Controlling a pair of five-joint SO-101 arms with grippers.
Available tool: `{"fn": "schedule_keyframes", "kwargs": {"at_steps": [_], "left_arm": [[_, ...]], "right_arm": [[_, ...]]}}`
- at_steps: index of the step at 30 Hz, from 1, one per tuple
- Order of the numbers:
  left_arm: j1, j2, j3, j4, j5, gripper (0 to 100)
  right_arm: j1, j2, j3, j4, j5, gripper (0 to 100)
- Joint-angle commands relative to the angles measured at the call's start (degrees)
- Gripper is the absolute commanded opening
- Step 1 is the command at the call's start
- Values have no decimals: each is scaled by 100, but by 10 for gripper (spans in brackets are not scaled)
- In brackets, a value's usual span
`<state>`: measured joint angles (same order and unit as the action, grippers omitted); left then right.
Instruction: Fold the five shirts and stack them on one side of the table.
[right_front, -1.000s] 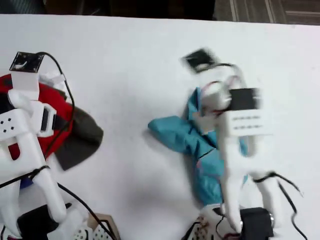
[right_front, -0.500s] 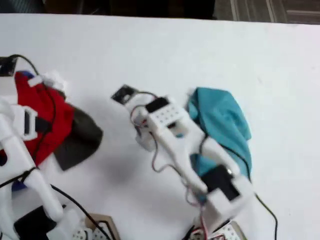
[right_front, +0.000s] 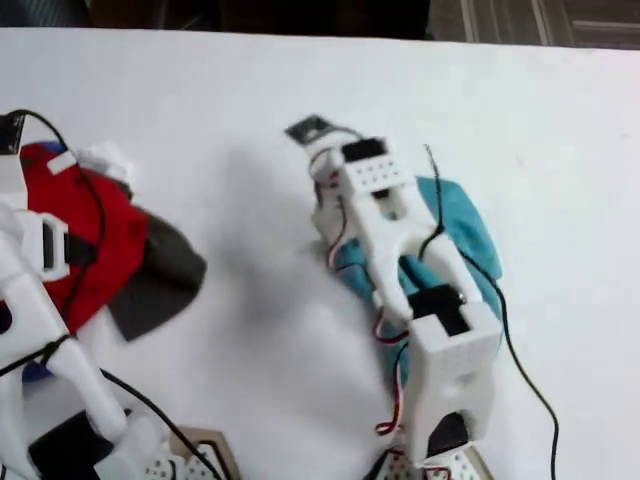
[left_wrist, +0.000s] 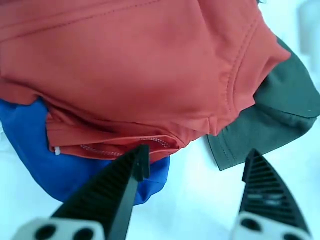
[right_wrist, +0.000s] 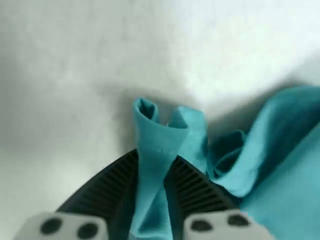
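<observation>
Two grippers: the right gripper (right_wrist: 153, 162) pinched a thin fold of the teal shirt (right_front: 465, 225), which could slip free; the left gripper (left_wrist: 197, 154) gaped above the red shirt (left_wrist: 125, 65).

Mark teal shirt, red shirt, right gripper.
teal shirt (right_front: 468, 230), high view, bare stretch of fabric.
red shirt (left_wrist: 125, 65), left wrist view, middle of the cloth.
right gripper (right_wrist: 152, 167), right wrist view, midway between fingertips, at the pinched fold.

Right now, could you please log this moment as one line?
right pincer: shut on teal fabric shirt | left pincer: open, at red fabric shirt | under it: blue shirt, dark grey shirt
</observation>
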<state>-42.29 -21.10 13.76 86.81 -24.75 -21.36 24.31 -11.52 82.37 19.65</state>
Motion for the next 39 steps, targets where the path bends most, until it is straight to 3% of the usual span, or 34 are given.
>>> {"fn": "schedule_keyframes", "kwargs": {"at_steps": [1, 12, 20, 27, 31, 34, 39], "left_arm": [[-18, -167, -48, -88, -18, 312], [-9, -167, -4, -273, -9, 312], [-9, -167, -4, -255, -9, 312], [-9, -167, -4, -246, -9, 312], [149, -158, 4, -220, 0, 315], [774, -158, 224, -158, 9, 316], [2444, -158, 725, -360, 176, 317]], "right_arm": [[-57, -848, -879, 611, -18, 19], [-1235, -2914, -3156, 1807, -18, 19], [-1666, -3960, -3130, 1859, -26, 19], [-40, -4075, -721, 1763, -18, 19], [1015, -4127, 800, 892, 308, 19], [1842, -4127, 1380, 242, 949, 19], [2932, -4084, 1688, -92, 1433, 19]]}}
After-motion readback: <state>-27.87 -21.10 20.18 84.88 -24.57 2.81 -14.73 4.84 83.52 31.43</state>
